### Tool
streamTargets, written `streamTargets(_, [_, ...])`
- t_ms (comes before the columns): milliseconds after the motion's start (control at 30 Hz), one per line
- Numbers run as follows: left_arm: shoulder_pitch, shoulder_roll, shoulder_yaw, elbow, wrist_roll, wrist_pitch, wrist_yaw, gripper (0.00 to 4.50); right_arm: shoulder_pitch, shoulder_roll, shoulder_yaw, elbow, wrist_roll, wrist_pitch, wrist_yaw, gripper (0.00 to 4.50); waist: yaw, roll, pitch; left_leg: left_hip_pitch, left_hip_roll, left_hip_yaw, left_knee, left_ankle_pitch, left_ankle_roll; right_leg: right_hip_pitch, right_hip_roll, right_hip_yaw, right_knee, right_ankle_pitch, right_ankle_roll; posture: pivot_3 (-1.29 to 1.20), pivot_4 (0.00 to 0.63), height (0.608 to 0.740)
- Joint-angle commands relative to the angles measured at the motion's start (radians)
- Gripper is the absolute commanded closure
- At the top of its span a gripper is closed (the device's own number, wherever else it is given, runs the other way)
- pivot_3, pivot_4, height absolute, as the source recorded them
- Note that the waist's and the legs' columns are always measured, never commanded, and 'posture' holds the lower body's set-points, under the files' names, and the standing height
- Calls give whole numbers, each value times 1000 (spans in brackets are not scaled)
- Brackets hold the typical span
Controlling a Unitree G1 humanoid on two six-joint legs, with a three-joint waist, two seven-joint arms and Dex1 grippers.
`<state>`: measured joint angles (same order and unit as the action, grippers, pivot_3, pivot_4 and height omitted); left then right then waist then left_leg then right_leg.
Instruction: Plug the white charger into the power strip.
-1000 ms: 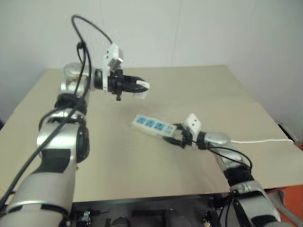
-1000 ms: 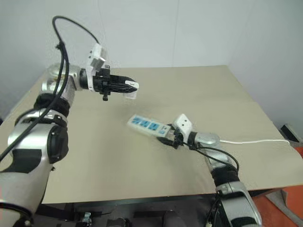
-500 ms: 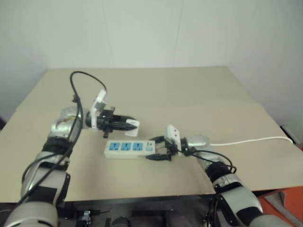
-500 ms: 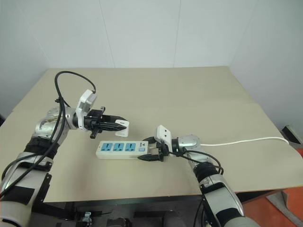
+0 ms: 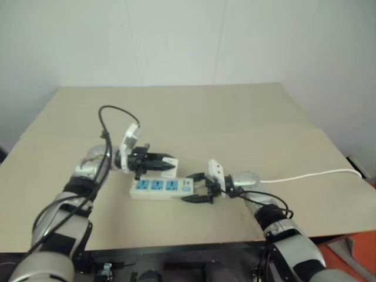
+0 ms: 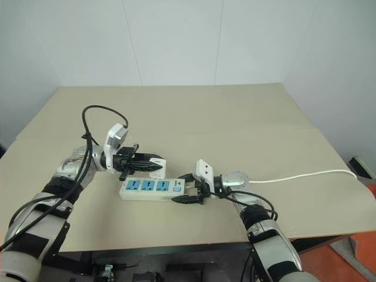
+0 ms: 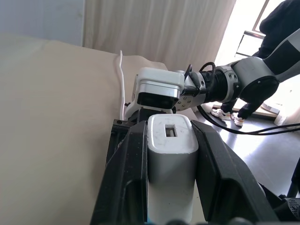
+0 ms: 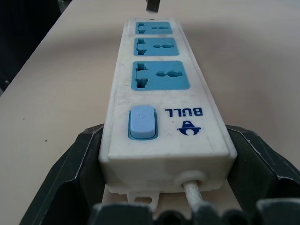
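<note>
Since a moment ago, both arms have dropped toward the table (image 6: 247, 111). Nearest, the right gripper (image 6: 189, 188) clamps the power strip's (image 6: 151, 187) switch end; just beyond, the left gripper (image 6: 154, 164) pinches the white charger (image 6: 156, 168) above the sockets.

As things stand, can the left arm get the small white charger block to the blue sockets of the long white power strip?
Probably yes: the left gripper holds the charger just above the strip, all three sockets look unobstructed, and the right gripper grips the switch end.
</note>
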<state>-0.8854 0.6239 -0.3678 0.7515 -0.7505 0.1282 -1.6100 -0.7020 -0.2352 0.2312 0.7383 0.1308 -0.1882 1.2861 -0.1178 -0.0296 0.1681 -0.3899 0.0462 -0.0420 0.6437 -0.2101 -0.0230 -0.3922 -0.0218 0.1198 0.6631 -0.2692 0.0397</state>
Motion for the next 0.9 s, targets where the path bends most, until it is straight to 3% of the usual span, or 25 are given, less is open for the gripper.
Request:
streamTargets(33, [-18,-5,-21,-1,-34,-32,-4,3495,10,-1,25,16,-31,3,14,1107,0,0,0,0,0,0,0,0,0,0,0,0,0,0,0,0,150,740])
streamTargets(900, [-16,-53,-135,160,26,-139,-4,3495,26,-9,32,3,-54,32,-3,1107,0,0,0,1,0,0,0,0,0,2,0,0,-1,-4,7,0,150,740])
